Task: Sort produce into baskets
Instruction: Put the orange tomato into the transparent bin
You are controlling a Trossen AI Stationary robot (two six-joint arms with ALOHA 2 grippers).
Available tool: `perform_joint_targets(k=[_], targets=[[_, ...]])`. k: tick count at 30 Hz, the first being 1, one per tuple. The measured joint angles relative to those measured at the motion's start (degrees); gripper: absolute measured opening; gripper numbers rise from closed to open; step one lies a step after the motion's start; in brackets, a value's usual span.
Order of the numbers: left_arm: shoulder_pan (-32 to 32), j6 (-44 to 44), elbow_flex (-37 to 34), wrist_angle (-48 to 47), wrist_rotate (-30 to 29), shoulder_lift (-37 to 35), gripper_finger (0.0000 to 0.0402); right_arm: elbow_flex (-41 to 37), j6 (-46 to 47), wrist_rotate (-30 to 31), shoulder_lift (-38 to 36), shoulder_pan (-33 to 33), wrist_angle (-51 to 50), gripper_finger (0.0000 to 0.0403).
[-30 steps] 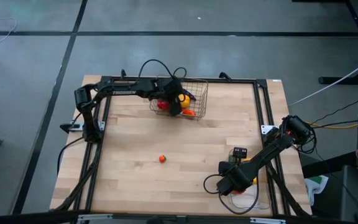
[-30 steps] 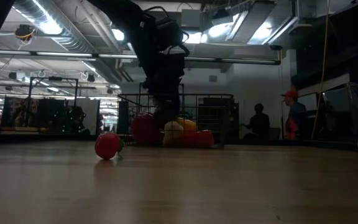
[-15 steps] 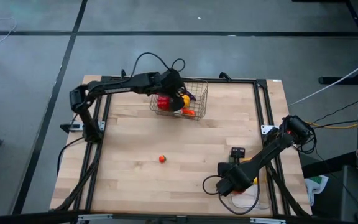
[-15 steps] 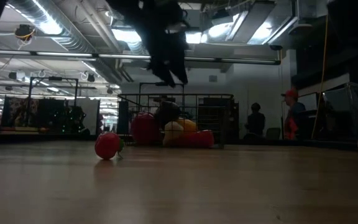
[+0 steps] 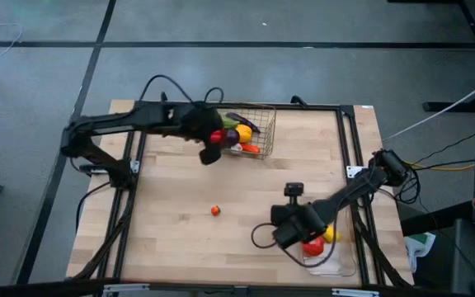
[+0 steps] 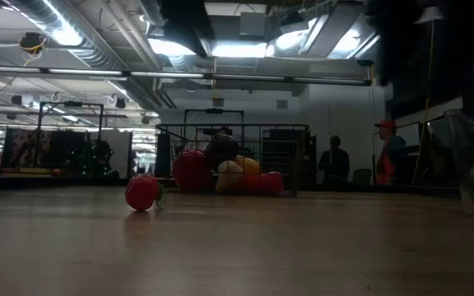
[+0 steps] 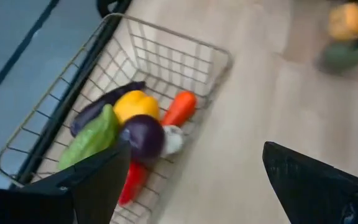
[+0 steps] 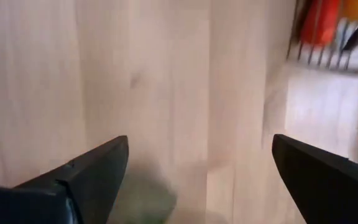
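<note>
The wire-mesh basket (image 5: 258, 124) stands at the table's far edge and holds several produce pieces: green, yellow, purple, orange, red and one whitish (image 7: 173, 140). My left gripper (image 5: 210, 151) is open and empty, just off the basket's near left corner; its fingers frame the left wrist view (image 7: 197, 199). A small red tomato (image 5: 215, 210) lies alone on the table's middle and also shows in the low view (image 6: 142, 191). My right gripper (image 5: 283, 233) is open and empty over bare wood, left of the clear tray (image 5: 336, 257), which holds a red (image 5: 312, 246) and a yellow piece (image 5: 330, 235).
The table's black frame rails (image 5: 349, 140) run along its left and right sides. Cables loop from both arms over the table. The wood between the tomato and the basket is bare. People show in the room behind in the low view (image 6: 333, 160).
My left gripper has risen out of the wire basket and gone toward the table's left and near edge, now beside the basket. My right gripper has gone from above the clear tray toward the table's left, uncovering the red and yellow pieces in it.
</note>
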Motion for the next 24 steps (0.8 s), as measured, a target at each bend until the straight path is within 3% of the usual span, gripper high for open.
perform_joint_targets(k=[7,17,24], targets=[[-6.9,-4.1,-0.2,-2.0,-1.7,-6.5,0.0363,0.0,-6.0,2.8,0.0,-5.0,16.3,0.0392],[-18.4,-11.9,-0.3,-8.9,-16.9,-11.3,0.0363,0.0,-17.7,2.2,0.7,-11.9,41.1,0.0392],[-27.5,-21.0,-0.3,-16.2,-25.1,-11.3,0.0363,-0.1,-20.7,-7.8,5.0,-16.0,54.6,0.0392]])
